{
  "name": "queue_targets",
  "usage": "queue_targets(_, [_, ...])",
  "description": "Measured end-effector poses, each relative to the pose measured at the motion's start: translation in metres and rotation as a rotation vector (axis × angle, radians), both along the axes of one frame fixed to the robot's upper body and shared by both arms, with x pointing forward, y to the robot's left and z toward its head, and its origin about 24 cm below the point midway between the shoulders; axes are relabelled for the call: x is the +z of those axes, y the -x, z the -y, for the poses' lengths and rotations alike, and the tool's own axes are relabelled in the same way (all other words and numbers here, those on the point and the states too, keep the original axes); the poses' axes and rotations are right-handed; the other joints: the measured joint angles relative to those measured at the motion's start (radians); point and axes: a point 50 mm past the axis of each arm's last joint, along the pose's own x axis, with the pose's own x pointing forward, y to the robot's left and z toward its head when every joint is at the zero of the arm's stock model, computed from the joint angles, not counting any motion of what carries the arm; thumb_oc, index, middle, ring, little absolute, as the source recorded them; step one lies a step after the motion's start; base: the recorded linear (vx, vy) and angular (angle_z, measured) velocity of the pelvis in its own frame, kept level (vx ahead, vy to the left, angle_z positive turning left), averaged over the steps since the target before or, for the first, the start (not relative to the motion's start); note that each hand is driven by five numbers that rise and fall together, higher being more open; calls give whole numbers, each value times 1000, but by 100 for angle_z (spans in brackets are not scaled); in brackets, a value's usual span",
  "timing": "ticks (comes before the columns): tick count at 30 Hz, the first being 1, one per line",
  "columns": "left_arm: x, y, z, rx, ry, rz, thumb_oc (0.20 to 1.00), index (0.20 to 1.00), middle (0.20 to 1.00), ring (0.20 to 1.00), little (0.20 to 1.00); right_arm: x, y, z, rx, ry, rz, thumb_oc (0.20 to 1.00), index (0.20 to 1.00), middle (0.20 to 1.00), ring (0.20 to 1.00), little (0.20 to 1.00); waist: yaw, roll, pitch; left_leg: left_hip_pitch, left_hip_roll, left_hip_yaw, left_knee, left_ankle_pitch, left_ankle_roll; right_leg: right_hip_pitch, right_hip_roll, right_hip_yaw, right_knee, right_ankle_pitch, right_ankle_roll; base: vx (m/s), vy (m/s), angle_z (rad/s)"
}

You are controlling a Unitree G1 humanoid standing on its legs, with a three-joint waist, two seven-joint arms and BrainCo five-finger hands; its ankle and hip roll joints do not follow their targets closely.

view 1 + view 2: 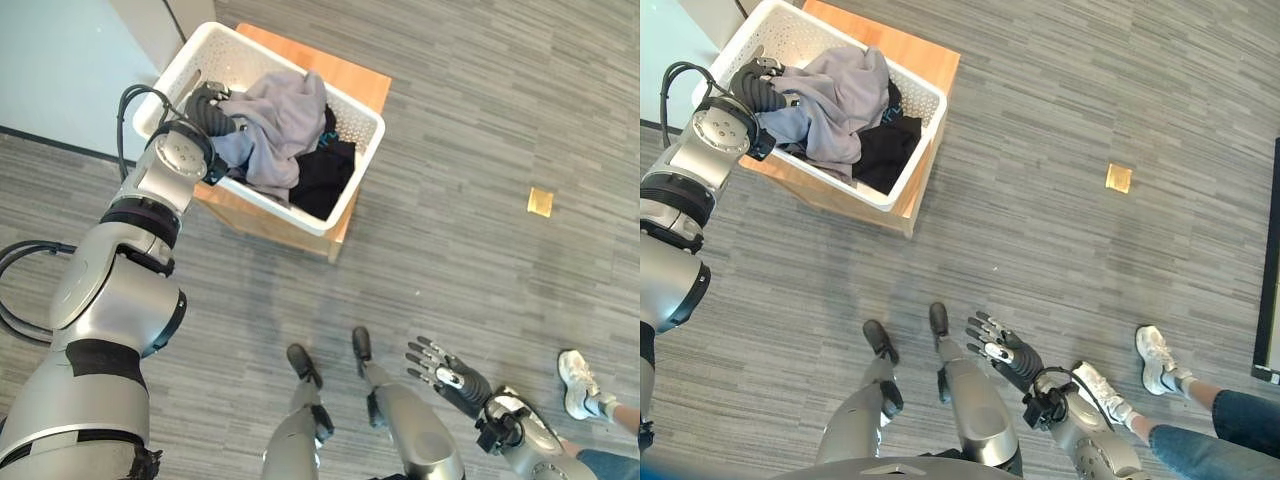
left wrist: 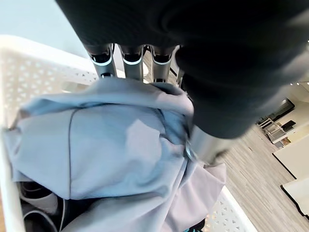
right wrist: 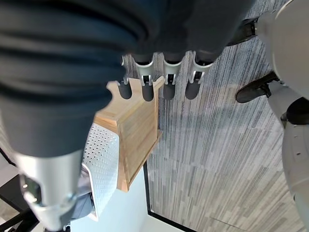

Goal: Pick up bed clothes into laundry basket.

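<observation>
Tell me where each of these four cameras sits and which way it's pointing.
Left eye view: on the head, looking down at the white laundry basket on a wooden stand; left hand in the basket, right hand low over the floor.
Right eye view: same scene from slightly aside; a person's shoe nearby.
Left wrist view: along the left hand onto the grey garment, fingers hidden behind it.
Right wrist view: along the right hand's straight fingers toward the stand.
All four share the basket.
</observation>
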Motion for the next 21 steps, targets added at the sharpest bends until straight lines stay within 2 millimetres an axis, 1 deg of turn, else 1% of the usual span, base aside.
queue_targets(4, [20,1,24,-104,-10,67,1000,1000,1000,1000,1000,0,-1,0,-2,2,3,1000,1000,1000,1000,1000,20,11,6,5,-5,-19,0,8,4,14,-4,-18,0,0,-1,-35,24,15])
queue_targets(5, [31,5,43,-199,-4,111,1000,1000,1000,1000,1000,0,-2,1,0,7,3,1000,1000,1000,1000,1000,34,22,12,16,-7,-26,0,10,7,28,-7,-27,0,0,-1,-29,32,14])
queue_targets(7, [42,11,62,-309,42,159,1000,1000,1000,1000,1000,1,-5,0,5,13,14,1000,1000,1000,1000,1000,55,33,18,36,-9,-34,0,10,7,50,-9,-34,0,0,-1,-15,21,17])
queue_targets(8, [50,19,81,-423,74,207,1000,1000,1000,1000,1000,2,-8,2,0,17,23,1000,1000,1000,1000,1000,64,49,14,49,-12,-46,0,10,7,68,-11,-47,0,-2,1,-10,29,20])
queue_targets(9, [54,23,90,-481,102,232,1000,1000,1000,1000,1000,2,-9,4,-8,21,26,1000,1000,1000,1000,1000,74,61,14,59,-14,-49,0,9,6,79,-14,-50,0,-4,4,-8,36,20])
queue_targets(10, [58,27,94,-516,132,248,1000,1000,1000,1000,1000,5,-13,6,-17,27,39,1000,1000,1000,1000,1000,90,75,12,65,-19,-52,0,8,5,89,-18,-55,0,-4,4,-3,27,13])
queue_targets(11, [56,30,97,-552,204,252,1000,1000,1000,1000,1000,3,-13,9,-27,35,31,1000,1000,1000,1000,1000,87,84,11,72,-20,-59,0,6,1,98,-19,-60,-1,-4,4,1,21,19])
queue_targets(12, [51,32,105,-605,262,243,1000,1000,1000,1000,1000,3,-14,13,-42,40,31,1000,1000,1000,1000,1000,80,97,3,82,-22,-69,0,4,-1,110,-21,-68,-1,-5,5,14,28,21])
queue_targets(13, [50,33,106,-614,267,239,1000,1000,1000,1000,1000,4,-15,14,-44,42,39,1000,1000,1000,1000,1000,87,102,1,88,-24,-74,0,4,-1,119,-23,-74,-1,-5,5,8,28,21])
queue_targets(15, [39,38,109,-650,308,234,1000,1000,1000,1000,1000,8,-19,17,-45,80,70,1000,1000,1000,1000,1000,85,114,-11,112,-25,-81,0,-2,-9,146,-24,-80,-1,-7,7,20,20,12])
queue_targets(16, [28,37,109,-655,322,210,1000,1000,1000,1000,1000,12,-23,22,-65,95,95,1000,1000,1000,1000,1000,100,129,-33,110,-27,-91,-2,-3,-10,153,-27,-89,0,-9,7,60,63,12])
queue_targets(17, [25,45,105,-670,385,237,1000,1000,1000,1000,1000,16,-25,23,-65,143,122,1000,1000,1000,1000,1000,101,138,-36,118,-31,-98,-6,-4,-11,160,-29,-96,-1,-11,5,41,59,13])
queue_targets(18, [0,57,102,-706,507,233,1000,1000,1000,1000,1000,24,-31,28,-96,197,173,1000,1000,1000,1000,1000,107,156,-48,137,-32,-100,-6,-7,-14,182,-32,-103,-1,-13,5,54,71,10])
queue_targets(19, [-16,66,98,-715,596,237,1000,1000,1000,1000,1000,31,-36,33,-136,240,213,1000,1000,1000,1000,1000,106,159,-51,160,-33,-101,-6,-13,-19,202,-32,-104,-1,-16,3,69,98,7])
queue_targets(20, [-34,72,98,-720,656,221,1000,1000,1000,1000,1000,33,-37,36,-166,257,232,1000,1000,1000,1000,1000,103,162,-57,177,-33,-100,-2,-15,-21,219,-32,-100,-1,-20,4,75,98,15])
queue_targets(21, [-82,81,94,-671,728,98,1000,1000,1000,1000,1000,44,-47,47,-261,299,296,1000,1000,1000,1000,1000,134,169,-95,194,-35,-110,-6,-19,-24,238,-34,-107,-1,-34,3,95,118,11])
